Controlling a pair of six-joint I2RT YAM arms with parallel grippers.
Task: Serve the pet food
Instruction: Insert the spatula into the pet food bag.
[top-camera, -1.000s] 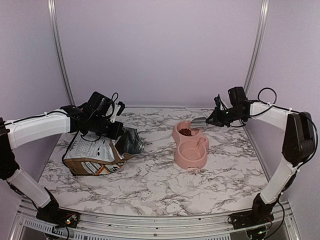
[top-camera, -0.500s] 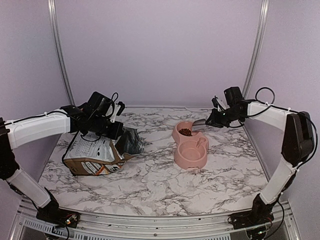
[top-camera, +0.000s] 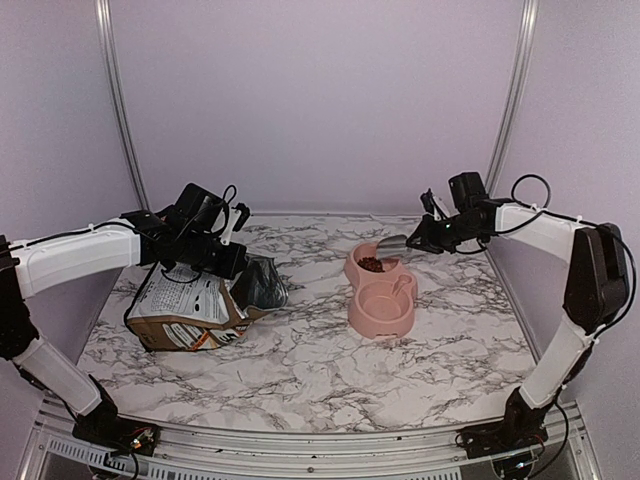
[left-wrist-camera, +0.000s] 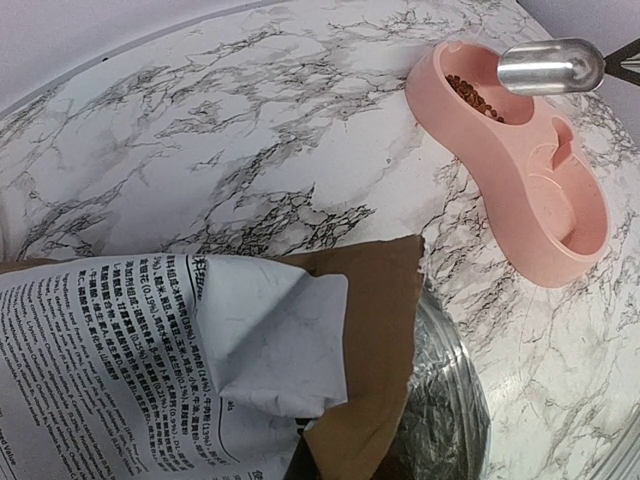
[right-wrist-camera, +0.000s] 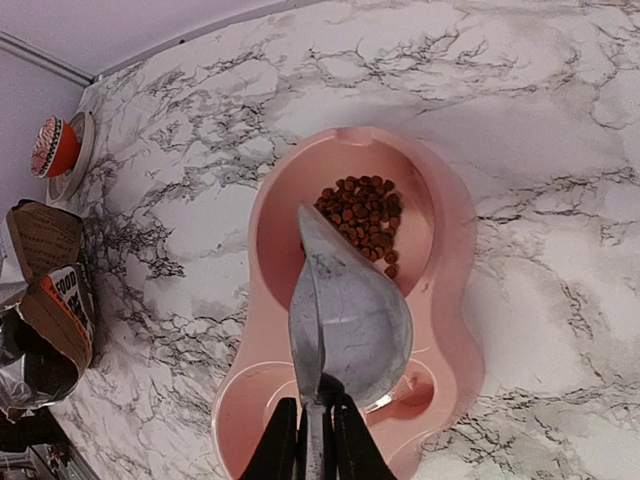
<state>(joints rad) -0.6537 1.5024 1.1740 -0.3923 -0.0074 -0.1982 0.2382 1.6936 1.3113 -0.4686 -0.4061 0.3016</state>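
Dark brown kibble (right-wrist-camera: 362, 215) lies in the far compartment of a pink double bowl (top-camera: 381, 305), which also shows in the left wrist view (left-wrist-camera: 520, 180) and the right wrist view (right-wrist-camera: 455, 240). My right gripper (right-wrist-camera: 320, 440) is shut on the handle of a metal scoop (right-wrist-camera: 345, 305), tipped on its side over that compartment; the scoop also shows from above (top-camera: 392, 243). My left gripper (top-camera: 232, 262) holds the top edge of the brown paper food bag (top-camera: 190, 310), which lies open with its foil lining (left-wrist-camera: 450, 400) showing. The left fingers are hidden behind the bag.
A reddish mesh ball on a small dish (right-wrist-camera: 55, 150) stands at the table's far left corner. The near compartment of the pink bowl (right-wrist-camera: 250, 420) holds no kibble. Purple walls close the back and sides.
The right gripper has barely moved and still holds the scoop over the bowl's far compartment. The left arm and the bag have not moved.
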